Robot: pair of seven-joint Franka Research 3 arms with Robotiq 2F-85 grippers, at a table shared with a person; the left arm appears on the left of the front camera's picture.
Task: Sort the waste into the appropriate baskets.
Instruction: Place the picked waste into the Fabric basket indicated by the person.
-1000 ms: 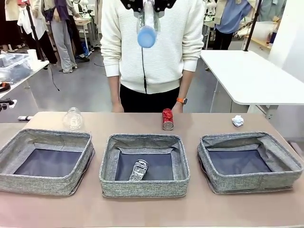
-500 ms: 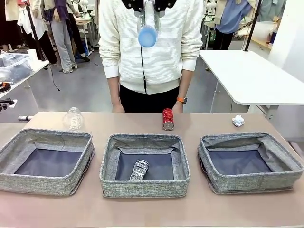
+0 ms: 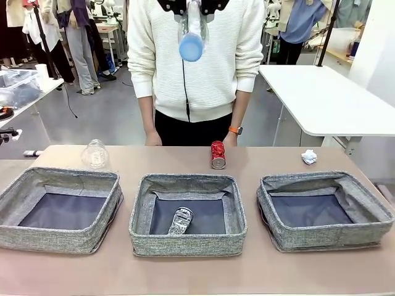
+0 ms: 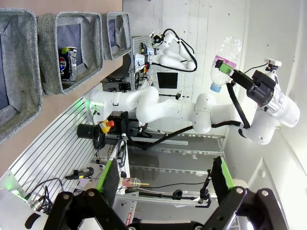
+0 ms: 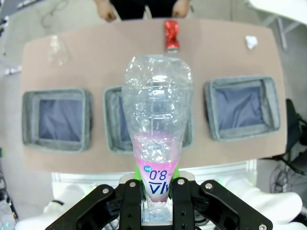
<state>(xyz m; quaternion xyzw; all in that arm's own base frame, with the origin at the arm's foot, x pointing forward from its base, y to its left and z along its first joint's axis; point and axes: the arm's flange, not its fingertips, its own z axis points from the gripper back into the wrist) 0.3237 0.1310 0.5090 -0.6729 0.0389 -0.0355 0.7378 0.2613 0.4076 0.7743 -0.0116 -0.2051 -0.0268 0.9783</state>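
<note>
Bottle [image 5: 156, 120] hangs high over the worktop, my right jaws clenched around it, roughly above the middle basket [image 3: 185, 246] where the crushed can [image 3: 181, 220] lies. My left jaws stand released, holding nothing. Let go from this height, I reckon the light bottle could bounce off a soft rim, or land beside the metal instead of in its own basket.

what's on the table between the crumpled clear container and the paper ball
The red soda can, apart from both: the front view shows it between the crumpled clear container and the paper ball.
</note>
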